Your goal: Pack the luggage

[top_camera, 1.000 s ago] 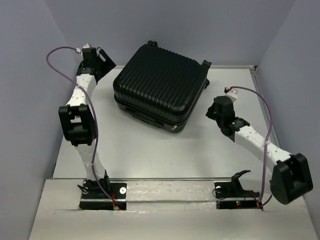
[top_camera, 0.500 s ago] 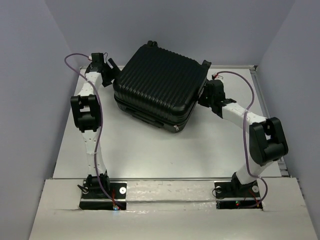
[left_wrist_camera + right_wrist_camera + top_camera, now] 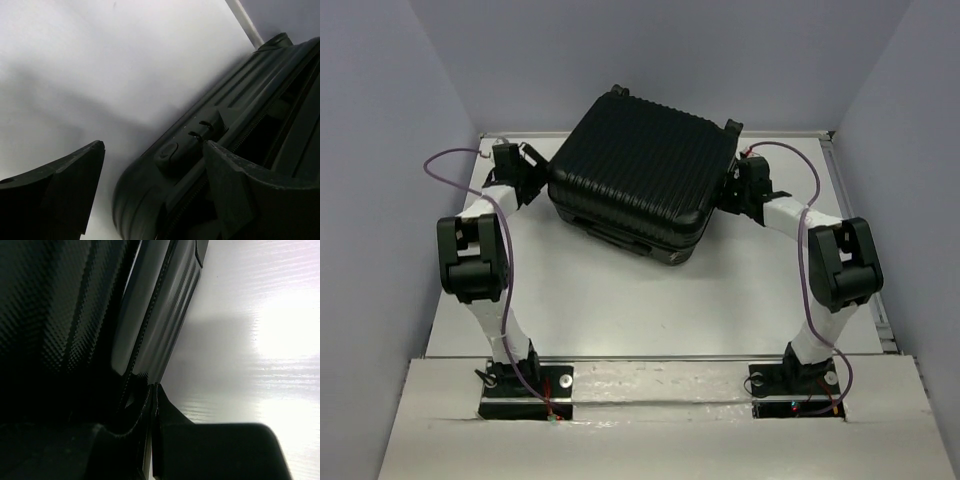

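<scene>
The luggage (image 3: 640, 165), a black ribbed hard-shell suitcase, lies closed and flat on the white table, turned at an angle at the back centre. My left gripper (image 3: 534, 168) is at its left corner. In the left wrist view this gripper (image 3: 154, 146) is open, and the suitcase's rounded corner (image 3: 145, 200) with its zipper and lock lies between the fingers. My right gripper (image 3: 732, 190) is at the suitcase's right side. In the right wrist view its fingers (image 3: 154, 390) are pressed together, with the tips against the zipper seam of the shell (image 3: 165, 300). Nothing shows between them.
The white table (image 3: 620, 300) has a raised rail along its back edge (image 3: 245, 22) and its right edge (image 3: 835, 160). Grey walls stand close on the left, back and right. Purple cables loop from both wrists.
Both arms have swung in to the suitcase. The left gripper came down to its left corner. The right gripper moved from the open table at the right to its right side.
</scene>
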Action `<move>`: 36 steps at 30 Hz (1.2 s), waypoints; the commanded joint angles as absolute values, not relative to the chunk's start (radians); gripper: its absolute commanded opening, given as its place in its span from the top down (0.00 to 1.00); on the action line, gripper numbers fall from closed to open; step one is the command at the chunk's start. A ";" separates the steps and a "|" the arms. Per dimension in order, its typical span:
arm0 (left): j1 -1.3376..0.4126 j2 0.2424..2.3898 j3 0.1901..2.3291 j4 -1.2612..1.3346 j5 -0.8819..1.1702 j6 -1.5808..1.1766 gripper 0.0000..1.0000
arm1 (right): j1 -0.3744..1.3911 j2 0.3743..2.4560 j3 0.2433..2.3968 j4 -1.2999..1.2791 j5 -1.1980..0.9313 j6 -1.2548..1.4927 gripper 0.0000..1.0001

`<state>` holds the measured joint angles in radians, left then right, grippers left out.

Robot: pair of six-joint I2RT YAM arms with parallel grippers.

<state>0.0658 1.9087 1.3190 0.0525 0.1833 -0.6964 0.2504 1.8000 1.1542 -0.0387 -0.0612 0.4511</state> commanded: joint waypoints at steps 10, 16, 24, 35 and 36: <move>-0.121 1.399 0.721 0.270 0.204 -0.761 0.09 | 0.298 1.922 1.430 0.051 -0.567 0.426 0.88; -0.147 1.180 0.669 0.194 0.083 -0.749 0.08 | 0.298 1.976 1.566 -0.060 -0.535 0.419 0.66; -0.124 0.904 0.785 0.019 -0.259 -0.738 0.01 | 0.275 1.996 1.680 -0.189 -0.450 0.446 0.29; -0.121 0.718 0.847 -0.023 -0.137 -0.666 0.03 | 0.206 1.818 1.612 -0.193 -0.399 0.462 0.15; -0.142 0.694 0.830 -0.023 -0.097 -0.632 0.06 | 0.206 1.778 1.592 -0.193 -0.385 0.454 0.16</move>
<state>-0.1120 0.7193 0.8852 -0.0166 -0.2119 -0.7105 0.2092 1.9125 1.6039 -0.2169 -0.3492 0.4492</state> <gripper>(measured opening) 0.970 0.850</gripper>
